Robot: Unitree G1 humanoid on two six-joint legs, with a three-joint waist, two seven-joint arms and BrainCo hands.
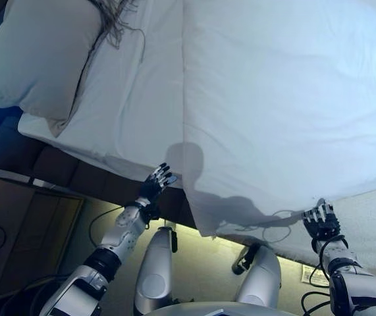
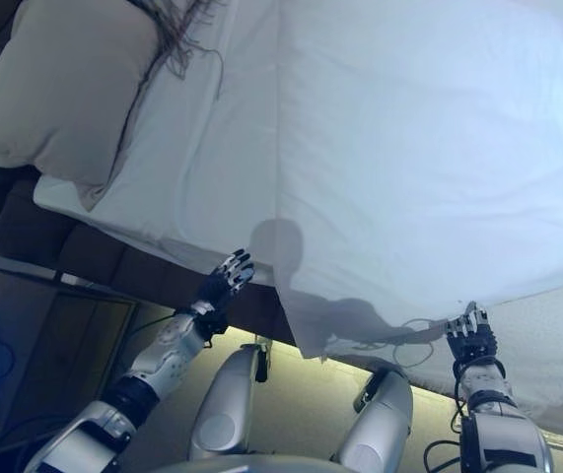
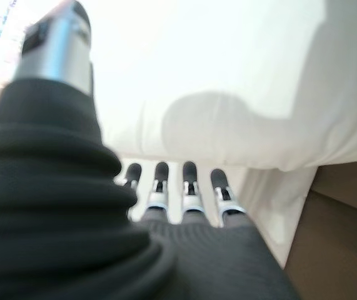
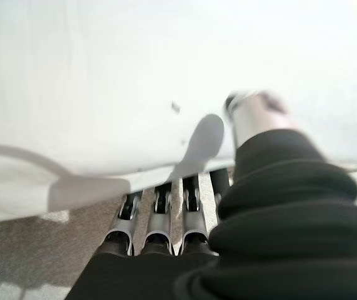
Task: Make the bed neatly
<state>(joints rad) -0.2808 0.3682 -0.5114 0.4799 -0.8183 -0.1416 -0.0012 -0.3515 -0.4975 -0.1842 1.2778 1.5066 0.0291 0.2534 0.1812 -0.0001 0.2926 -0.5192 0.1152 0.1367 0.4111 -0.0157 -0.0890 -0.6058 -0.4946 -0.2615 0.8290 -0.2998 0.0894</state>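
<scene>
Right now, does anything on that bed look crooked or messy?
Yes. The white duvet hangs unevenly over the near edge, one corner dropping lower than the rest. The pillow lies askew, overhanging the mattress side. The left hand is open and the right hand is closing at the bed's edge.

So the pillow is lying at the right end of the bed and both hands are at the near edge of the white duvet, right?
Not quite: the pillow lies at the left end, as the left eye view shows. The left hand and right hand are at the duvet's near edge.
</scene>
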